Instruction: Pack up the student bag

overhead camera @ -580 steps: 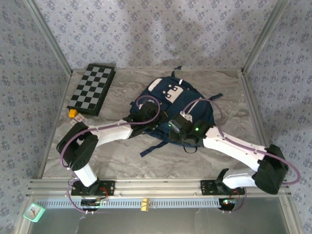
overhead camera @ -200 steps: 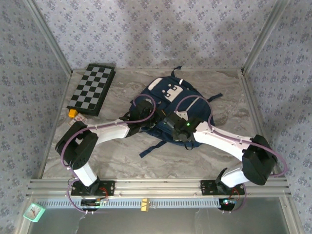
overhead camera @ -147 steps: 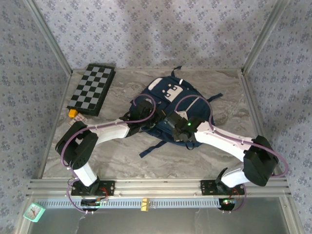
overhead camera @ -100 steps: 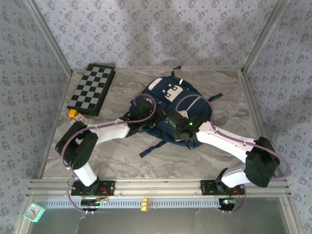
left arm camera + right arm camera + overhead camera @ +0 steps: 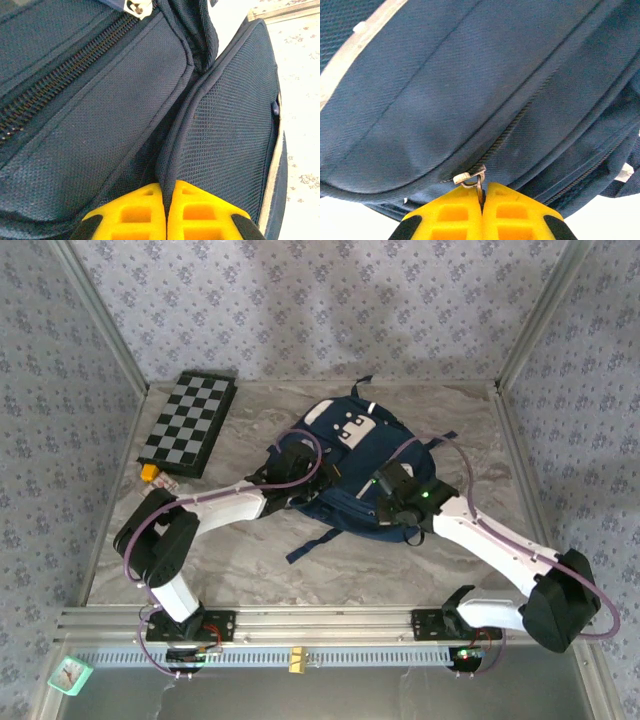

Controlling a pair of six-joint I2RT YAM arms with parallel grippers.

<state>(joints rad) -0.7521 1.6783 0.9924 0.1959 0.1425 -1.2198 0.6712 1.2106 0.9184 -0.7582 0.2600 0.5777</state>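
The student bag, a navy backpack with white patches, lies in the middle of the table. In the left wrist view the student bag shows a zipper and a mesh side pocket; my left gripper is shut on the pocket's folded edge. The same left gripper sits at the bag's left side. In the right wrist view my right gripper is shut on the metal zipper pull of the student bag. Seen from above, the right gripper rests on the bag's near right part.
A black-and-white chessboard lies at the back left, with a small orange-yellow item by its near corner. Dark straps trail from the bag toward the front. Metal rails edge the table; a teal clock sits outside the near rail.
My right gripper shifted right along the bag, its elbow swinging right and nearer, then closed on the zipper pull. The left arm stayed holding the bag.
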